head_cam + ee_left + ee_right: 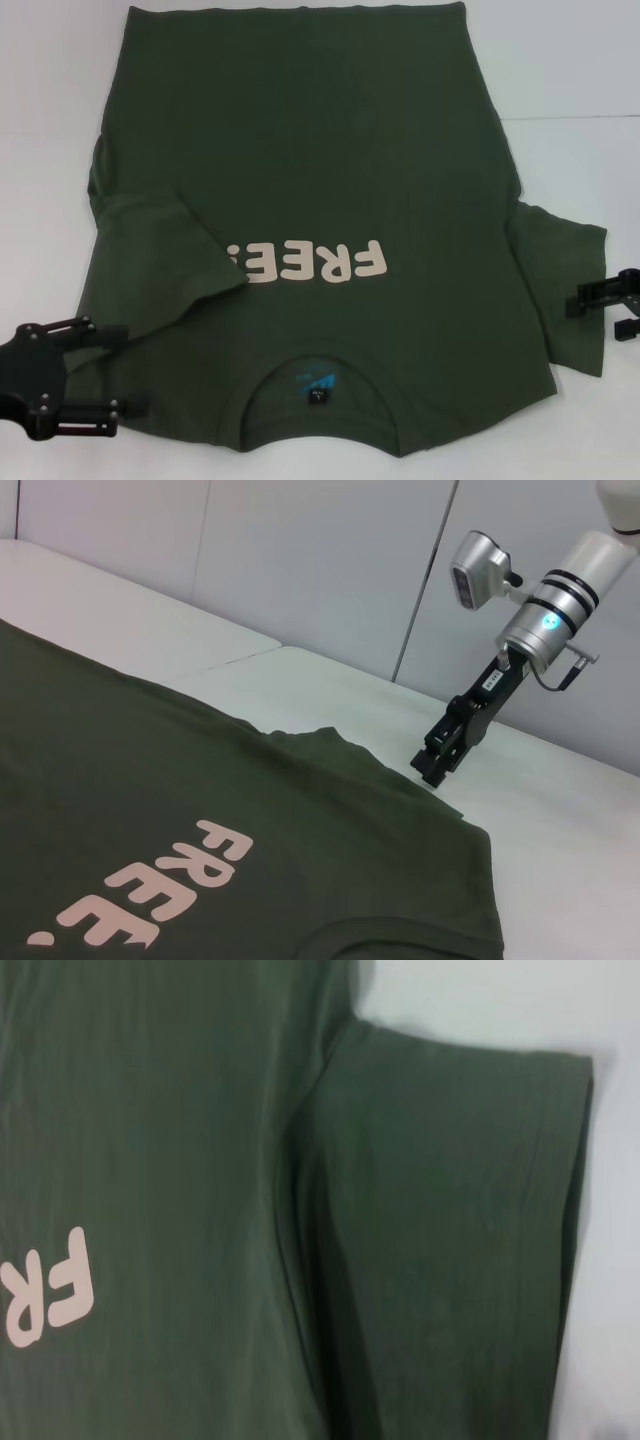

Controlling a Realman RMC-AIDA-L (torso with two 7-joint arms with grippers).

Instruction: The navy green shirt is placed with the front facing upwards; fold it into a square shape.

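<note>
The navy green shirt is lying front-up across the white bench, filling the head view's centre, collar toward the bottom edge. Progress: early. One sleeve is lying folded over the chest at centre left (partly covering the lettering); the other sleeve, centre right, and the body are awaiting folding. Left tool, lower left, is standing wide over the shoulder edge; right tool, right edge, is reaching toward the spread sleeve, gap wide.
</note>
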